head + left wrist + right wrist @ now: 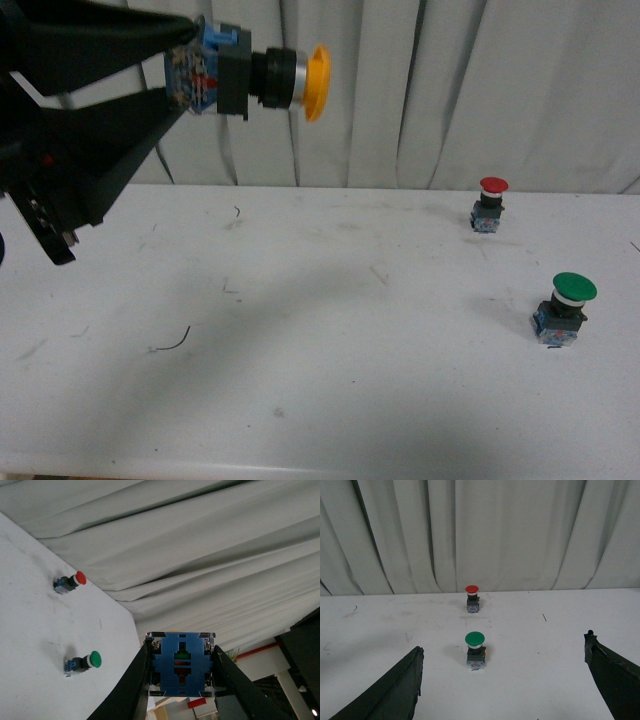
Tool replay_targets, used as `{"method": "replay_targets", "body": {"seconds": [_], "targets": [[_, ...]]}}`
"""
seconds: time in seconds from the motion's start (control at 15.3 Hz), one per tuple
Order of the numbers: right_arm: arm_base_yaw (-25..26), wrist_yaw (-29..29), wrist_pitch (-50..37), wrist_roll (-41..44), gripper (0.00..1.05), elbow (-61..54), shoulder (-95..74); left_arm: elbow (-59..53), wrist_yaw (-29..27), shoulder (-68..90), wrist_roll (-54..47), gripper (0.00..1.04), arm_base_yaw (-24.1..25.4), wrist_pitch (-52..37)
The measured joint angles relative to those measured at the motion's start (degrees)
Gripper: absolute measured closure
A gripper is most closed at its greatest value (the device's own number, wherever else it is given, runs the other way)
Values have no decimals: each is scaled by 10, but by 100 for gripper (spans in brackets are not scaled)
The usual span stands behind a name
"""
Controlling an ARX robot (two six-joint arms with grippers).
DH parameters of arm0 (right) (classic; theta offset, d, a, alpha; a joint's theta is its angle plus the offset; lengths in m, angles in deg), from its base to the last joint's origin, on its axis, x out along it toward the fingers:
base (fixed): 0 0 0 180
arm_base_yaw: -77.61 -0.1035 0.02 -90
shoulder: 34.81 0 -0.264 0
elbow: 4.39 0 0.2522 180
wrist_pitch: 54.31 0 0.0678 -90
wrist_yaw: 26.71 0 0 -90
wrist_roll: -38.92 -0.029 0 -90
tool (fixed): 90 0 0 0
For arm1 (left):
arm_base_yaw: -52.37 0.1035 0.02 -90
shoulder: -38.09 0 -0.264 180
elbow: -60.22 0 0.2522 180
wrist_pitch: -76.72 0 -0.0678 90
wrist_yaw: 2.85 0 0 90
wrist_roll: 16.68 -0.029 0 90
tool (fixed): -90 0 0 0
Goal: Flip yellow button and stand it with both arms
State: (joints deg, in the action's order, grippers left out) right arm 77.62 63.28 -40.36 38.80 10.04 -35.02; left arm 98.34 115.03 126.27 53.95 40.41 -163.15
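Nearest, high at the left of the front view: clamped by its blue-and-clear base between the fingers of the left gripper (185, 75), the yellow button (262, 78), held well above the table (320, 350), lying sideways, cap toward the right. From the left wrist, only a blue block seen end-on, pinched on both flanks. Spread wide and holding nothing, the right gripper (503, 645). Farther out on the table's right side, standing upright with cap on top, the green button (564, 308). Beyond that, also upright, near the far edge, the red button (489, 204). Behind everything, a pale pleated curtain (450, 90)
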Motion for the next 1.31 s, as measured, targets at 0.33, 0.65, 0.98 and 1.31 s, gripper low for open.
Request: {"method": "replay_targets", "body": {"seconds": [0.33,0.65,0.98,1.31], "targets": [[0,0,0,0,7,0,0,-5,-12,-18,1,75,-8,1],[2,-9,4,1,7,0,-2,-5,-23,-20,-2,75,-29,1],[33,-169,-483,70,7,130,-587,-7,-29,-19,-7,75,-39,1],[22,-95,-482,78,7,437,-1001,-12,-24,-24,-16,75,-31,1]]}}
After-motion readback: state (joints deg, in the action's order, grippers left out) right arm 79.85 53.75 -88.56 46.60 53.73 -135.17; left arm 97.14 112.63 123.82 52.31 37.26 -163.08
